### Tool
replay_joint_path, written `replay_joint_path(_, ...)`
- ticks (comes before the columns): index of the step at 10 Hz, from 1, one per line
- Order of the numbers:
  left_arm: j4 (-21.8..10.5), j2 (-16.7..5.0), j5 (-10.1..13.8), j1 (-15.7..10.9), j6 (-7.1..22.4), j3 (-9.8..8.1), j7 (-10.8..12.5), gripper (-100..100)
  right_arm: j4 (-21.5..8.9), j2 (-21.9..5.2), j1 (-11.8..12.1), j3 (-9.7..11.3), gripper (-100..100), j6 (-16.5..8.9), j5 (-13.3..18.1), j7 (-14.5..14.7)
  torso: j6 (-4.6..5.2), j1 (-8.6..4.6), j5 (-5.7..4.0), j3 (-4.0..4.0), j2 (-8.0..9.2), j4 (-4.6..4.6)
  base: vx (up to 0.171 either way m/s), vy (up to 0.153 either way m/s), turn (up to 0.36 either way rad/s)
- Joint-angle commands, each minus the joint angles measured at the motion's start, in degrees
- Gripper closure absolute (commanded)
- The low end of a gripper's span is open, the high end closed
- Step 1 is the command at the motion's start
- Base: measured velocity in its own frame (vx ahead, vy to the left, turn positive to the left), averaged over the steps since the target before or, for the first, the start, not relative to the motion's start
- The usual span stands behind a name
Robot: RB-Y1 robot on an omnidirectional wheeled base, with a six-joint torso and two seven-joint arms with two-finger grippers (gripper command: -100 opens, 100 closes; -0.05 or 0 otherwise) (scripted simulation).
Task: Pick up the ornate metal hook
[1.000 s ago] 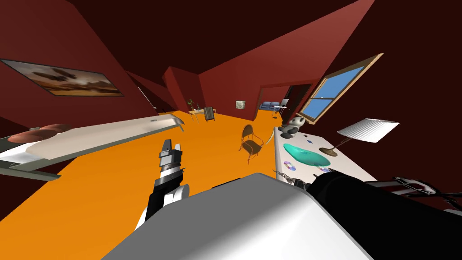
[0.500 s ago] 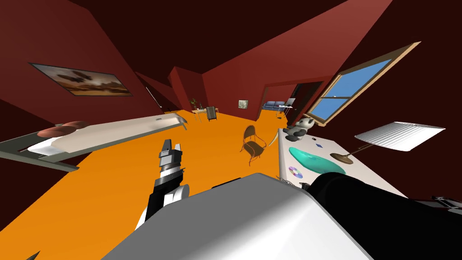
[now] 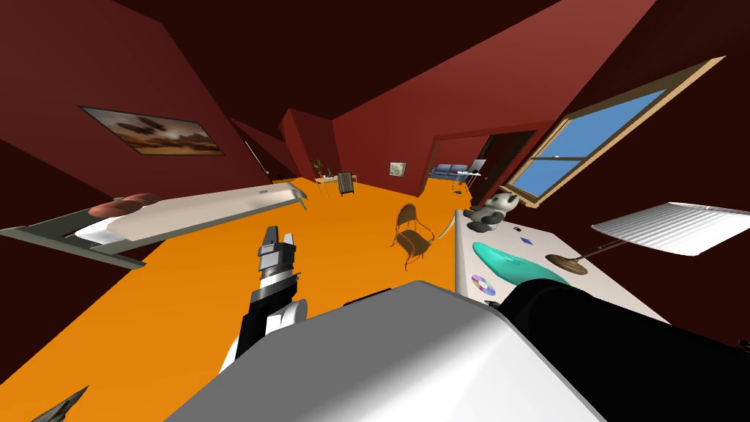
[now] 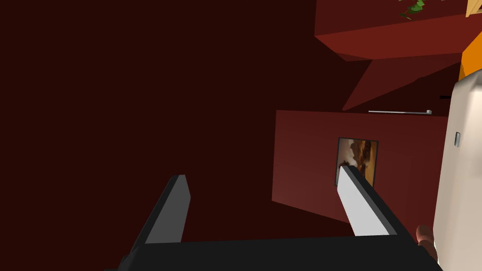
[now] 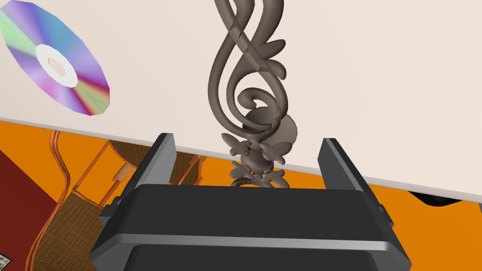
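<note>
The ornate hook [image 5: 248, 89] is a grey-brown piece of curling scrollwork with leaf shapes. It lies on a white table [image 5: 386, 84], with its knobbed end over the table's edge. My right gripper [image 5: 247, 140] is open, one finger on each side of that end, neither touching it. In the head view my dark right forearm [image 3: 586, 330] reaches over the near corner of the table [image 3: 463, 249]. My left gripper [image 3: 278, 236] hangs open and empty over the orange floor; its fingers [image 4: 357, 202] stand wide apart in the left wrist view.
A shiny disc [image 5: 56, 66] lies on the table beside the hook. The table also holds a teal dish [image 3: 513, 262], a lamp [image 3: 659, 227] and a panda toy [image 3: 494, 210]. A wicker chair [image 3: 410, 234] stands beside the table; a bed [image 3: 183, 212] lies left.
My head camera has swung, so the table, lamp and window slid right and the bed moved inward. The hook at the table's near corner is now behind my right forearm. The left arm kept still.
</note>
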State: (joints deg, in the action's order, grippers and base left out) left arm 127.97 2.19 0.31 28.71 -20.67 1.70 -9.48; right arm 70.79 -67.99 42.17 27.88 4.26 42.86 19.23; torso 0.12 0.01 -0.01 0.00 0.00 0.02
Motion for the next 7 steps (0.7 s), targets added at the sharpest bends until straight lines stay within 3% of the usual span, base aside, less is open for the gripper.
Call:
replay_joint_path(1,0.0,0.0,0.0,0.0,0.0,0.0,0.0,0,0.0,0.0,0.0,0.0,100,0.0,0.0,0.0,0.0,0.0,0.0,0.0,0.0,0.0,0.0,0.0,0.0)
replay_joint_path(5,0.0,0.0,0.0,0.0,0.0,0.0,0.0,0,0.01,-0.06,-0.01,0.0,100,0.0,0.05,0.08,0.04,0.07,0.0,-0.01,-0.01,-0.01,0.0,0.0,0.0)
replay_joint_path(6,0.0,0.0,0.0,0.0,0.0,0.0,0.0,0,0.01,-0.05,-0.01,-0.01,0,0.0,0.04,0.07,0.04,0.07,0.0,-0.01,-0.01,-0.01,0.0,0.0,0.0)
replay_joint_path(7,0.0,0.0,0.0,0.0,0.0,0.0,0.0,0,1.46,-1.97,1.06,-0.68,100,0.38,-0.24,-0.55,0.04,0.07,0.0,-0.01,-0.01,-0.01,0.004,0.033,-0.109)
